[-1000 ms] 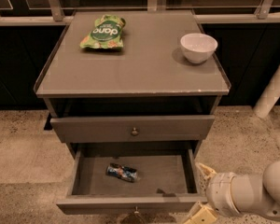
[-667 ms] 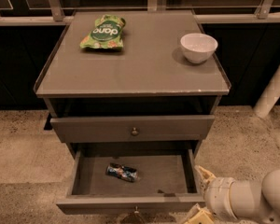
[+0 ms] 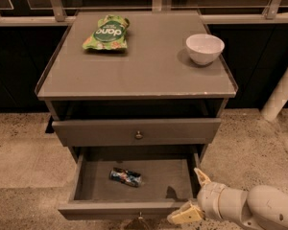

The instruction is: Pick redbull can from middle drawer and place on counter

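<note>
The redbull can [image 3: 125, 177] lies on its side in the open middle drawer [image 3: 134, 208], left of the drawer's centre. My gripper [image 3: 193, 195] is at the drawer's front right corner, to the right of the can and well apart from it. Its two cream fingers stand spread apart and hold nothing. The counter [image 3: 149, 66] is the grey top of the cabinet above.
A green snack bag [image 3: 106, 32] lies at the counter's back left. A white bowl [image 3: 204, 48] stands at its back right. The drawer above [image 3: 138, 131] is shut. A white post [image 3: 282, 92] stands at the right on the speckled floor.
My arm has drawn slightly down and to the left, with the gripper staying near the drawer's front right corner. The can has not moved.
</note>
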Tool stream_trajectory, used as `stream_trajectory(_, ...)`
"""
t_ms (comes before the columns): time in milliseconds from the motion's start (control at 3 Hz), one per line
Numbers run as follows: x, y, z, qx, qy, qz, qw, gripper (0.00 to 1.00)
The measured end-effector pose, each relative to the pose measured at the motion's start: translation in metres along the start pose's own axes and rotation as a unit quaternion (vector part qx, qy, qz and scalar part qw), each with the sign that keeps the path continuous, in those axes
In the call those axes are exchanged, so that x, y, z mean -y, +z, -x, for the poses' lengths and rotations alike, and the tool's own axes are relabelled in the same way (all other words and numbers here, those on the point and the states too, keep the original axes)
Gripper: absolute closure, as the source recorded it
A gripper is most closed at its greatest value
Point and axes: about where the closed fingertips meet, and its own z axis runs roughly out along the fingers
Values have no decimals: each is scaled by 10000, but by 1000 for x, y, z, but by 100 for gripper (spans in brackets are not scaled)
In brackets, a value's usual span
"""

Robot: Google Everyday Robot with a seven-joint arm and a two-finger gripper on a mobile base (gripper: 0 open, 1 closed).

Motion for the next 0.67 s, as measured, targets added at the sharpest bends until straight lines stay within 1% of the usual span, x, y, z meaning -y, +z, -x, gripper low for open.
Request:
stream_trajectory(333,0,0,0,0,0,0,10000,0)
stream_trajectory(667,2,23,-8,83,119,100,9998,0)
